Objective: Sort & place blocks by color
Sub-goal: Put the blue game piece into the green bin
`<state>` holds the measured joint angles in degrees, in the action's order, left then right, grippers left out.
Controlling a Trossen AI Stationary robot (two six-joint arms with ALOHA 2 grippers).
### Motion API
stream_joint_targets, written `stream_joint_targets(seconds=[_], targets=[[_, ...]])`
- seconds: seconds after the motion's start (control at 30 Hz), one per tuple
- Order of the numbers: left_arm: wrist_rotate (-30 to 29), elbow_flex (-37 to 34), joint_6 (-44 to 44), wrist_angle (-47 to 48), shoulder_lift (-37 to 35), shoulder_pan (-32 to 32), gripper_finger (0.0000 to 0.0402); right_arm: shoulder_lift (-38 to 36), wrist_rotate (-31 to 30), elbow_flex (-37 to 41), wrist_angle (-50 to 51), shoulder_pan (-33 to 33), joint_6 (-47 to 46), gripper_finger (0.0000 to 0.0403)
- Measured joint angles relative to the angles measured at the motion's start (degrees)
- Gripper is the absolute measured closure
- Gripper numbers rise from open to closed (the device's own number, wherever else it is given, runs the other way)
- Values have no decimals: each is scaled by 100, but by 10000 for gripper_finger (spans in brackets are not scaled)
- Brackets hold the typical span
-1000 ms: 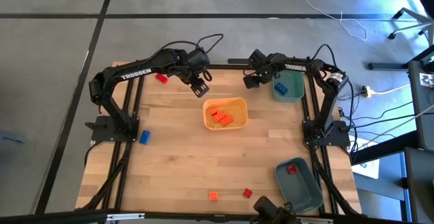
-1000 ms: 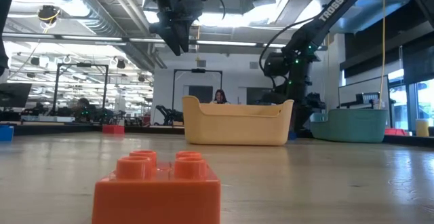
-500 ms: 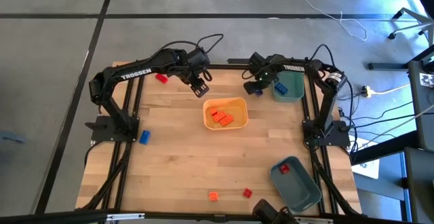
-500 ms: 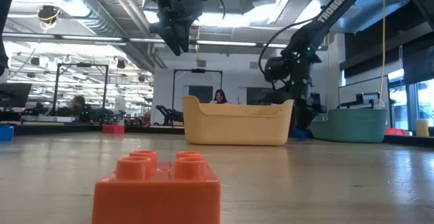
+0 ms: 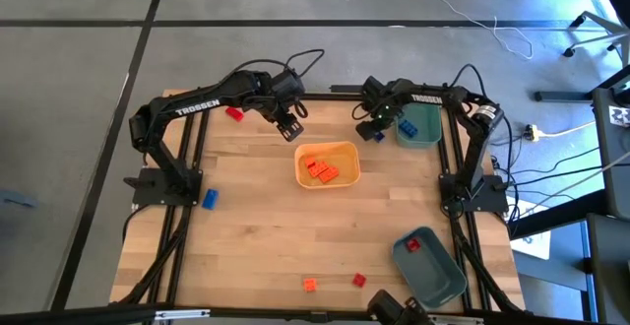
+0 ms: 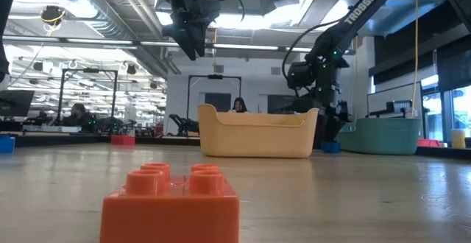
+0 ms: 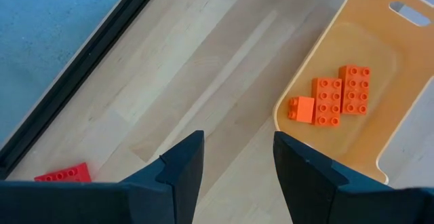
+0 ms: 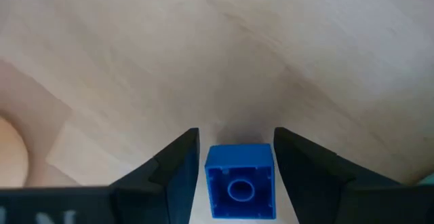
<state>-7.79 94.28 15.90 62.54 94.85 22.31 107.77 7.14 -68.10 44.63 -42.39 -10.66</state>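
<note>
My right gripper (image 5: 374, 131) (image 8: 236, 134) is open and low over the table, between the yellow-orange tray (image 5: 351, 154) and the far teal bin (image 5: 426, 136). Its fingers stand on either side of a blue block (image 8: 239, 180), whose hollow underside faces the wrist camera. I cannot tell whether they touch it. The low view shows this blue block (image 6: 330, 146) resting on the table. My left gripper (image 5: 291, 128) (image 7: 237, 146) is open and raised beyond the tray's far left corner. Three orange blocks (image 7: 332, 100) lie in the tray. Another blue block (image 5: 406, 126) lies in the far bin.
A red block (image 5: 234, 114) lies at the far left and a blue block (image 5: 209, 199) by the left edge. An orange block (image 5: 309, 285) and a red block (image 5: 359, 280) lie near the near edge. The near teal bin (image 5: 438, 276) holds a red block (image 5: 413, 244).
My right gripper has moved away from the far bin toward the near edge and is now around the blue block on the table. The near teal bin with its red block has shifted slightly toward the table's left.
</note>
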Motion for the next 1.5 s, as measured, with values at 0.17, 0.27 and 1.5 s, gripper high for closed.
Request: stream_joint_targets(seconds=[0.17,0.27,1.5], targets=[[0,0,0,0,0,0,233,-4,-1,0,261,0,45,212],[0,0,0,0,0,0,233,-7,-1,0,435,0,40,212],[579,-2,-1181,0,0,2,233,0,-257,-650,1280,-2,294,271]])
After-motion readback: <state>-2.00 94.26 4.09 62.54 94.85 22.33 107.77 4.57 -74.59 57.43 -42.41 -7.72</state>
